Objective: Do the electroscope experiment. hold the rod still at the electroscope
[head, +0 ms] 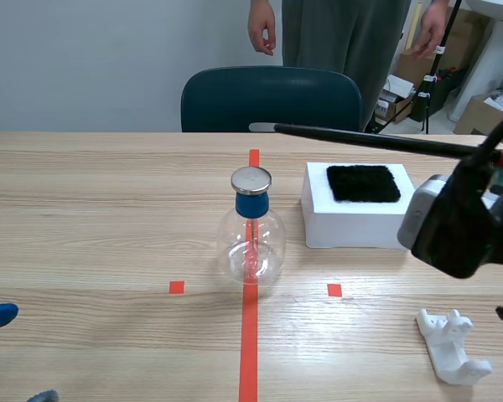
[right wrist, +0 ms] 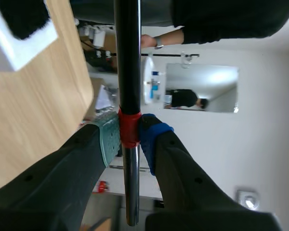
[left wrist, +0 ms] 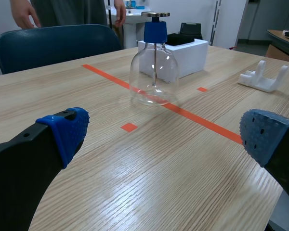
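Scene view: the rod (head: 360, 138) is held up by the right arm (head: 457, 226) and runs in from the right, above the white block (head: 352, 222) w/ its black pad (head: 363, 182). Its silvery tip ends above and beyond the electroscope (head: 251, 239), which stands on the red line mid-desk. The tip looks apart from the metal disc (head: 251, 179), tho depth is hard to judge here. Step in hand, I'd say: getting the rod to the disc. Next move calls for lowering the tip close to the disc, then freezing the arm w/o wobble. The right jaws are cut off at the picture's edge. A white holder (head: 453, 345) lies on the desk near the right arm; a person stands behind the chair (head: 271, 99)

Left wrist view: the left jaws are wide open, nothing between the blue pads (left wrist: 67, 130), low over the desk (left wrist: 135, 183). The electroscope is well ahead; the leaves inside the glass are too small to read

Right wrist view: the right jaws are clamped on the rod at its red band (right wrist: 129, 127), one pad each side. Electroscope and rod tip aren't in this view, so contact can't be checked
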Robot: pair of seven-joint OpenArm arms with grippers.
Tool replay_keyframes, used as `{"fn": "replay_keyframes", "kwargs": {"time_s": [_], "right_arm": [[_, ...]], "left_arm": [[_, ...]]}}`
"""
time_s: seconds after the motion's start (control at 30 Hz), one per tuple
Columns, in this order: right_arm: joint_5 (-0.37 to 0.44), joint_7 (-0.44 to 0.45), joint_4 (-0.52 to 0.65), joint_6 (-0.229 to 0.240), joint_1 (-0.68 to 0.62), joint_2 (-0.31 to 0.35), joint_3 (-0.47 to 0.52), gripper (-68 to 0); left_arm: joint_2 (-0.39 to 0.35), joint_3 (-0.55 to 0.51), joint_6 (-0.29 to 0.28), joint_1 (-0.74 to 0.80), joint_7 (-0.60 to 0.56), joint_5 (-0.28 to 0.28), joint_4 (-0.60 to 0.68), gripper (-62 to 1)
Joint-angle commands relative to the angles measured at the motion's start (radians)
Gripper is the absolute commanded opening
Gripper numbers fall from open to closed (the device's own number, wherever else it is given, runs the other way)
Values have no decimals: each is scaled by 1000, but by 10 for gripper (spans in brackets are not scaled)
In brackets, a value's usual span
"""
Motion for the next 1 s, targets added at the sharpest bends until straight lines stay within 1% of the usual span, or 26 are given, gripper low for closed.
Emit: {"fn": "replay_keyframes", "kwargs": {"time_s": [0.0,0.1,0.23,0.3,0.33,0.47,0.6,0.7,0.77,0.97], "right_arm": [[24,11,32,-16,-44,-14,5,-673],[60,48,66,-27,-136,-40,8,-673],[92,151,67,-89,-245,-71,8,-673],[134,214,67,-117,-294,-81,7,-673],[160,243,67,-121,-317,-81,7,-673],[262,330,67,-121,-385,-81,7,-673],[311,405,67,-117,-443,-81,5,-673],[311,468,67,-113,-475,-81,0,-673],[310,492,67,-113,-492,-81,-10,-673],[307,494,67,-113,-497,-81,-48,-673]], "left_arm": [[-4,-1,2,-1,-47,-9,9,14],[-4,-1,2,-1,-47,-9,9,14],[-4,-1,2,-1,-47,-9,9,14],[-4,-1,2,-1,-47,-9,9,14],[-4,-1,2,-1,-47,-9,9,14],[-4,-1,2,-1,-47,-9,9,14],[-4,-1,2,-1,-47,-9,9,14],[-4,-1,2,-1,-47,-9,9,14],[-4,-1,2,-1,-47,-9,9,14],[-4,-1,2,-1,-47,-9,9,14]]}}
